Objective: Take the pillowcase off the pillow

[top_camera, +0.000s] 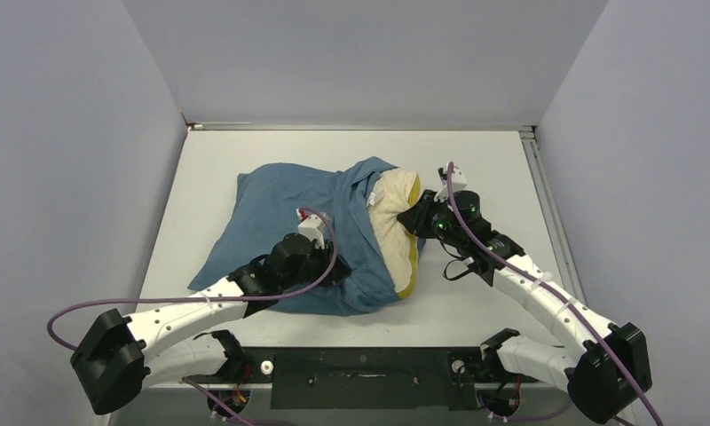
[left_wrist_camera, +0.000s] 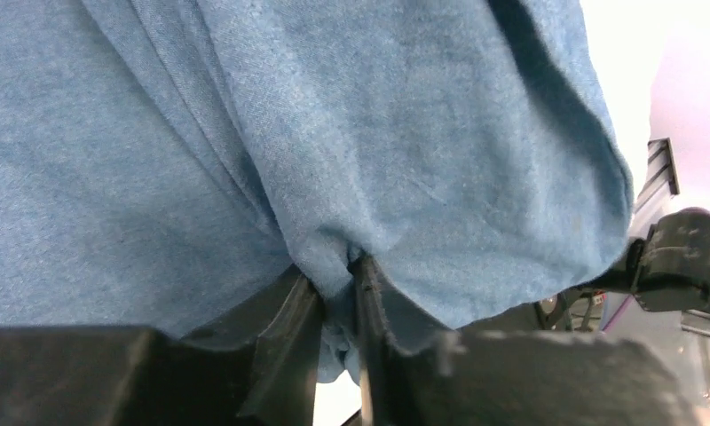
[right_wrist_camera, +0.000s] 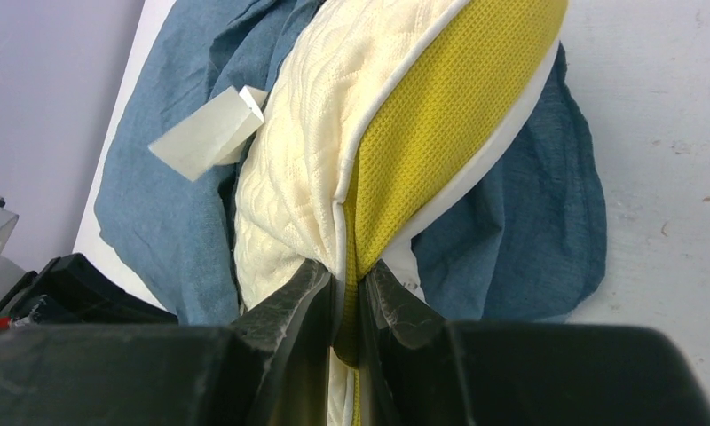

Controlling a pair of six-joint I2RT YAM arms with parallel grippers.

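The slate-blue pillowcase lies across the table's middle, covering most of the pillow, whose cream quilted top and mustard-yellow edge stick out at the right end. My left gripper sits at the pillowcase's near edge and is shut on a pinch of blue cloth. My right gripper is at the pillow's exposed end, shut on its yellow edge. In the right wrist view a white tag sticks out beside the cream top, and the blue cloth bunches on both sides.
The white tabletop is walled by grey panels at the left, back and right. A metal rail runs along the right edge. The black mounting bar with both arm bases lies at the near edge.
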